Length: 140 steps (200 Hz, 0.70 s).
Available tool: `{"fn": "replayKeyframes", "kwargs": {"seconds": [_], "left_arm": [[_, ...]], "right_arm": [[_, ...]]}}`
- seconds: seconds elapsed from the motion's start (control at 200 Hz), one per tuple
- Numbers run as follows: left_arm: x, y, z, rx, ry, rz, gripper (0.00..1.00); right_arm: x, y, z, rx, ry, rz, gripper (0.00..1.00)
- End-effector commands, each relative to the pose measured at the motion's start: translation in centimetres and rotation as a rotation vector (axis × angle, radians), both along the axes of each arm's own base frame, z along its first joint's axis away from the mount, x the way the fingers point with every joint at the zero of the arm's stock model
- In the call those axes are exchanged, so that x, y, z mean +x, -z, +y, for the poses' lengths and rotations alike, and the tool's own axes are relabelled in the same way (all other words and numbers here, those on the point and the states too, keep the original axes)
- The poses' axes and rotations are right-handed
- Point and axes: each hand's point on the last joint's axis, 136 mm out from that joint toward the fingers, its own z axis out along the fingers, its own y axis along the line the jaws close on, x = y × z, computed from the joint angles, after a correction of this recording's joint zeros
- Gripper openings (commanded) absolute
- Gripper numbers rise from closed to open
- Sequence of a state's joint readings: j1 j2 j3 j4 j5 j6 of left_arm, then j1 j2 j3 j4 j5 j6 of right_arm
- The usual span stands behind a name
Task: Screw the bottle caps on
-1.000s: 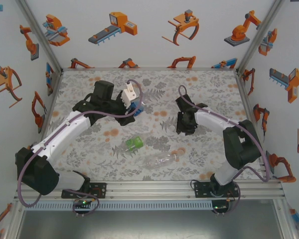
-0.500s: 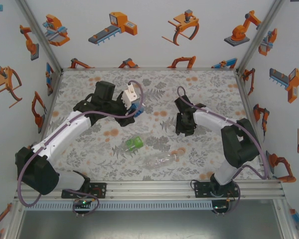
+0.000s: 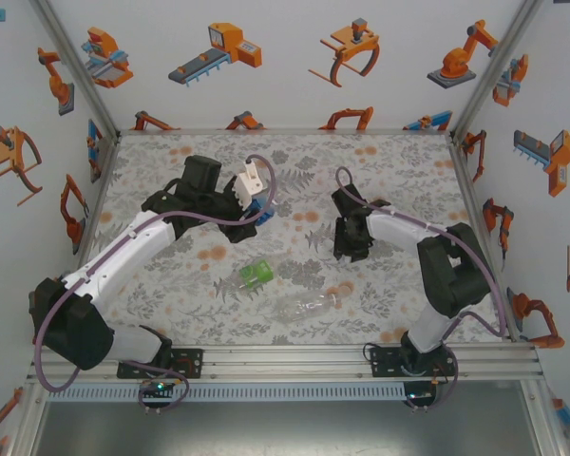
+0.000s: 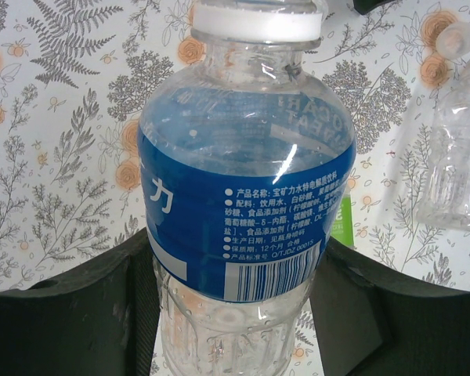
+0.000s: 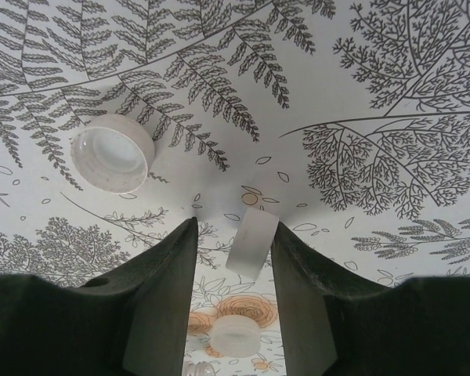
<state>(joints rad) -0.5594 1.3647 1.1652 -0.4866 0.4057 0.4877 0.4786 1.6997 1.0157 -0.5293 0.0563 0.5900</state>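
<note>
Bright, even light; soft shadows.

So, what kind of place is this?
Probably a robot test cell: a floral mat covers the table, white walls carry robot-arm stickers, and aluminium rails frame the front edge where two arms are bolted.

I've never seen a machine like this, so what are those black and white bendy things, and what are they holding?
They are two robot arms bolted to a table with a flowery mat. One picture looks down from above; the other two come from little cameras on the arms' wrists. The left gripper squeezes a blue-labelled bottle that has a white cap on top. The right gripper is open around a small white cap standing on edge. Another cap lies on the mat. A green bottle and a clear bottle lie there too.
</note>
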Motion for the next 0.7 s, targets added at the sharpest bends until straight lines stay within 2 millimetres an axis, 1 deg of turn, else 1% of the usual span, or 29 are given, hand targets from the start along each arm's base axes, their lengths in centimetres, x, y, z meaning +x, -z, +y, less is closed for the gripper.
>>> {"fn": "replayKeyframes", "kwargs": {"seconds": [0.0,0.14,0.29,0.365,0.441,0.506,0.601,0.696], "left_arm": [[0.1,-1.2,-0.5,-0.005,0.022,-0.03,0.07],[0.1,-1.1,-0.5,-0.002,0.024,-0.029,0.07],[0.0,-1.1,-0.6,0.0,0.029,-0.028,0.07],[0.0,-1.0,-0.6,0.005,0.027,-0.029,0.07],[-0.1,-1.0,-0.6,0.007,0.029,-0.031,0.07],[-0.2,-1.0,-0.7,0.006,0.031,-0.029,0.07],[-0.4,-1.0,-0.9,0.005,0.038,-0.027,0.07],[-0.4,-0.8,-0.9,0.01,0.04,-0.028,0.07]], "right_arm": [[-0.5,1.0,0.3,0.013,0.01,0.022,0.41],[-0.6,0.9,0.6,0.043,0.02,0.012,0.28],[-0.3,-0.1,1.4,0.116,0.037,-0.028,0.22],[0.0,-0.8,2.3,0.202,0.047,-0.068,0.19],[0.4,-1.5,3.1,0.326,0.061,-0.117,0.18],[0.6,-1.9,3.2,0.406,0.083,-0.148,0.19],[0.2,-1.4,2.5,0.475,0.112,-0.16,0.21],[-0.8,-0.3,1.0,0.491,0.155,-0.164,0.28]]}}
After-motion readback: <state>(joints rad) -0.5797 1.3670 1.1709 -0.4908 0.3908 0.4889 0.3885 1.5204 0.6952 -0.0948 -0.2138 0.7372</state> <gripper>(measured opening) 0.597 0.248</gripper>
